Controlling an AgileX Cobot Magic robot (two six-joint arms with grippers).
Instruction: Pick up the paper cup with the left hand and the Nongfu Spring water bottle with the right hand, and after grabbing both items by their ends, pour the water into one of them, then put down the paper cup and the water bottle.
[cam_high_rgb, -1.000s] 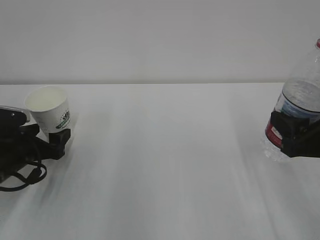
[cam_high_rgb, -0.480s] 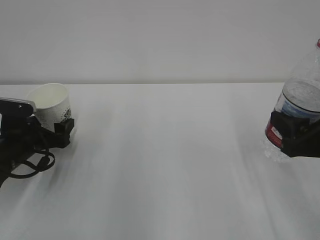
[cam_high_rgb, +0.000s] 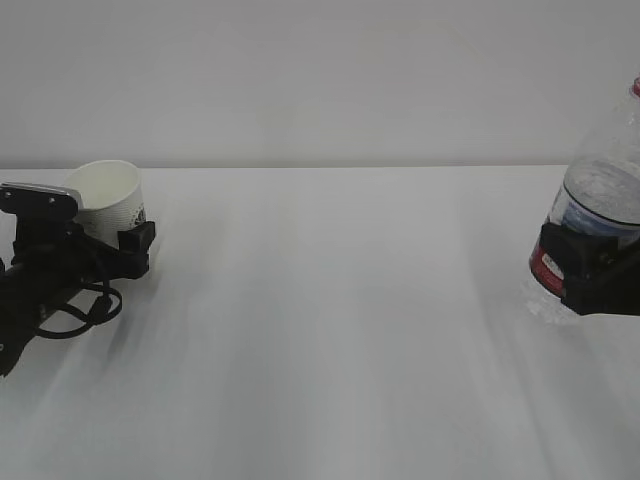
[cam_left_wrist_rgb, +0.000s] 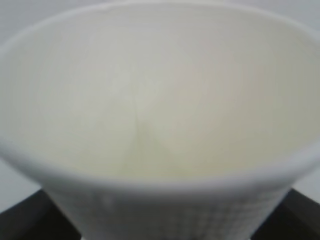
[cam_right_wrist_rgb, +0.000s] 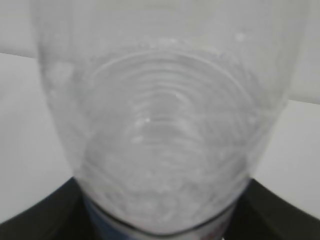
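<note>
Two things, both held. The bottle (cam_high_rgb: 600, 215) stands between the right hand's (cam_high_rgb: 585, 270) jaws, clamped at the label — heavier, ribbed plastic that gives, so the low grip suits. The cup (cam_high_rgb: 108, 200) sits between the left hand's (cam_high_rgb: 105, 250) jaws near its base — light, crushable; squeeze gently.

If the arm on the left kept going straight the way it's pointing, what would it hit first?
Nothing new: the left gripper already holds the paper cup. Beyond it, the table looks free, though depth is unclear.
</note>
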